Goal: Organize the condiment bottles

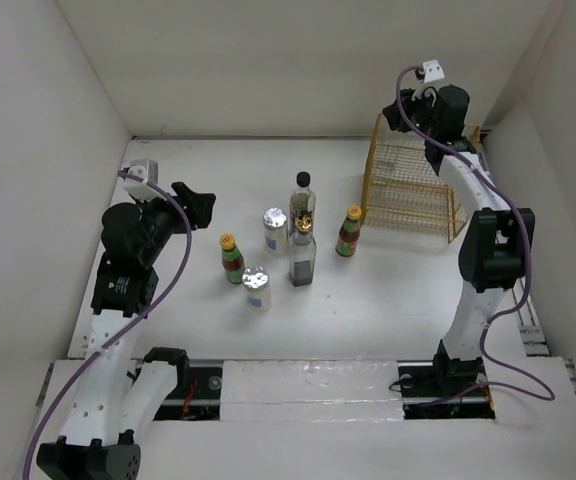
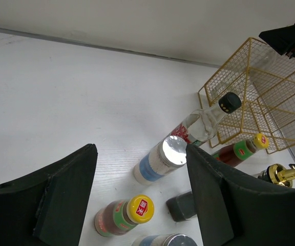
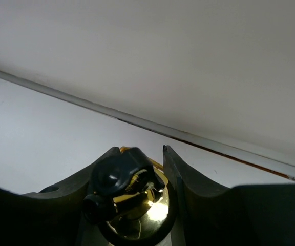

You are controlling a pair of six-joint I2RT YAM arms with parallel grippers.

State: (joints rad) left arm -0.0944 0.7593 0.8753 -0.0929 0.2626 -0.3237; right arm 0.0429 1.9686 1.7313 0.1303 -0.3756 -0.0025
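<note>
The right claw (image 3: 139,151) gripped 1 gold-spouted bottle (image 3: 132,197) by the basket (image 1: 408,185), likely mid-stow and next needing a steady upright lowering, while the left claw (image 2: 141,149) hung open.

Bright, even light from above, and we're seeing soft shadows. Glare pops off the silver lid (image 2: 173,150) ahead of the left claw (image 2: 141,152); inside the right claw (image 3: 140,152) the gold-spouted bottle (image 3: 153,199) gleams, blurred.

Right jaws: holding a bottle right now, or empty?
Holding. In the right wrist view the right gripper has its jaws tight against the cap of a gold-spouted bottle; the bottle's body is out of view.
</note>
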